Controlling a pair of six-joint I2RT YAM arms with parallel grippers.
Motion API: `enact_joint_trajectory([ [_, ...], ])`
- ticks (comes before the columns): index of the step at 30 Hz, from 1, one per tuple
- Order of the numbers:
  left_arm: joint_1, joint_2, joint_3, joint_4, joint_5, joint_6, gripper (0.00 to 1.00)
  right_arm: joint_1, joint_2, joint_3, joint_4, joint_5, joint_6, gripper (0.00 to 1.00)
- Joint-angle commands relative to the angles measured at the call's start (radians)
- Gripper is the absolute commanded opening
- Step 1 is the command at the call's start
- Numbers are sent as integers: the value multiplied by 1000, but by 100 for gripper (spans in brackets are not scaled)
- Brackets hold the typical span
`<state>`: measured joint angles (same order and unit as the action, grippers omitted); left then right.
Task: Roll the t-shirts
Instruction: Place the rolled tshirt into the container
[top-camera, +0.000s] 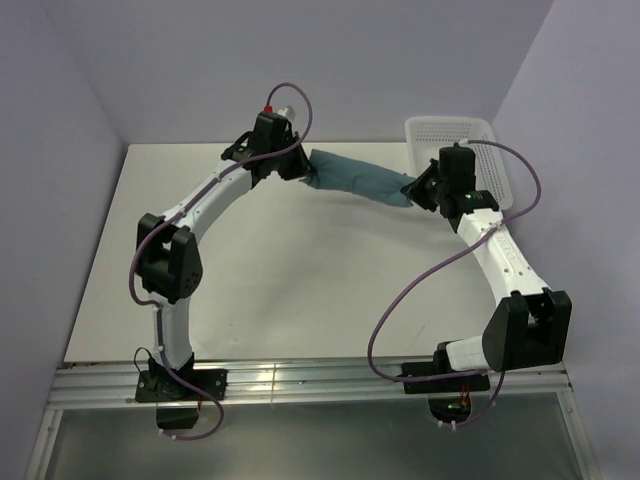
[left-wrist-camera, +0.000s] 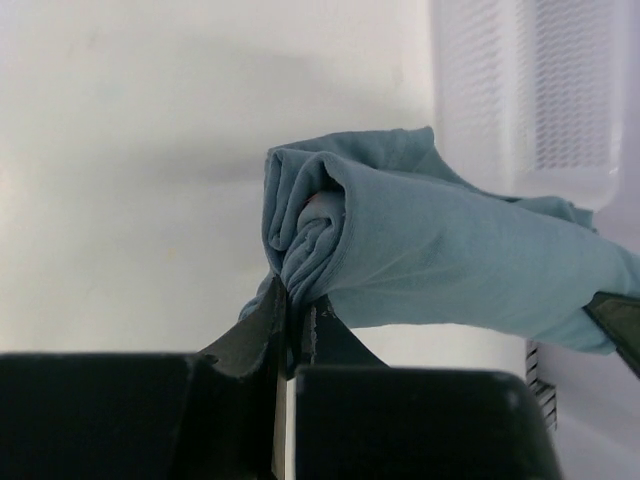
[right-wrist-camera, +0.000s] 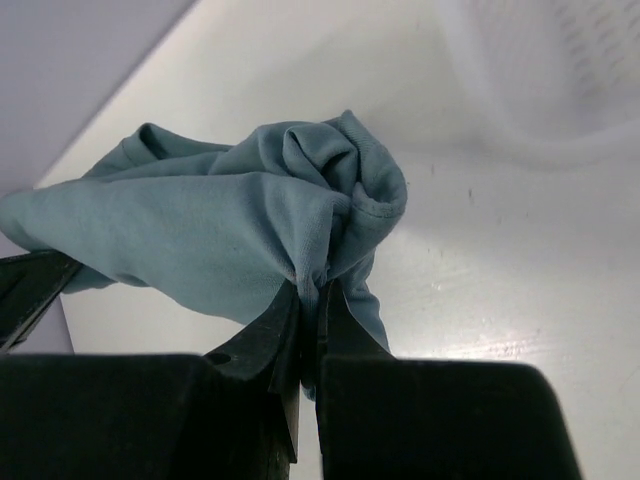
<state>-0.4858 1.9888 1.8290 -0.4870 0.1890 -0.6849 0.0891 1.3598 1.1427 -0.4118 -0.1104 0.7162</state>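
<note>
A dusty teal-blue t-shirt (top-camera: 355, 180), rolled into a long bundle, hangs in the air between my two grippers at the back of the table. My left gripper (top-camera: 300, 166) is shut on the roll's left end, whose folds (left-wrist-camera: 320, 235) bunch between the jaws (left-wrist-camera: 296, 312). My right gripper (top-camera: 420, 190) is shut on the right end, and cloth (right-wrist-camera: 250, 210) is pinched at its fingertips (right-wrist-camera: 318, 290). In the left wrist view the roll (left-wrist-camera: 470, 260) runs off to the right toward the other gripper's finger (left-wrist-camera: 618, 325).
A white mesh basket (top-camera: 455, 135) stands at the back right corner, just behind the right gripper, and shows as (left-wrist-camera: 560, 90) and as (right-wrist-camera: 560, 70). Lilac walls close in the table on three sides. The white tabletop (top-camera: 300, 280) lies below the roll.
</note>
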Motion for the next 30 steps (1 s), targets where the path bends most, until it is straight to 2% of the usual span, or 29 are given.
enact_joint_trajectory([
  [1,-28,112,175,223,53,-18,0,-22,-18,80,42,95,31,0],
  [7,-57,348,442,385,130,-111,0,-29,-2,118,54,237,38,0],
  [12,-73,436,454,580,173,-203,0,-35,67,117,89,356,37,0],
  [17,-120,423,458,625,194,-183,0,-81,174,132,117,360,52,0],
  [22,-169,328,374,622,207,-130,0,-130,295,182,143,353,54,0],
  [27,-208,272,340,578,211,-88,0,-163,464,293,36,324,39,0],
  [30,-215,265,343,552,222,-71,0,-169,559,377,-39,239,20,0],
])
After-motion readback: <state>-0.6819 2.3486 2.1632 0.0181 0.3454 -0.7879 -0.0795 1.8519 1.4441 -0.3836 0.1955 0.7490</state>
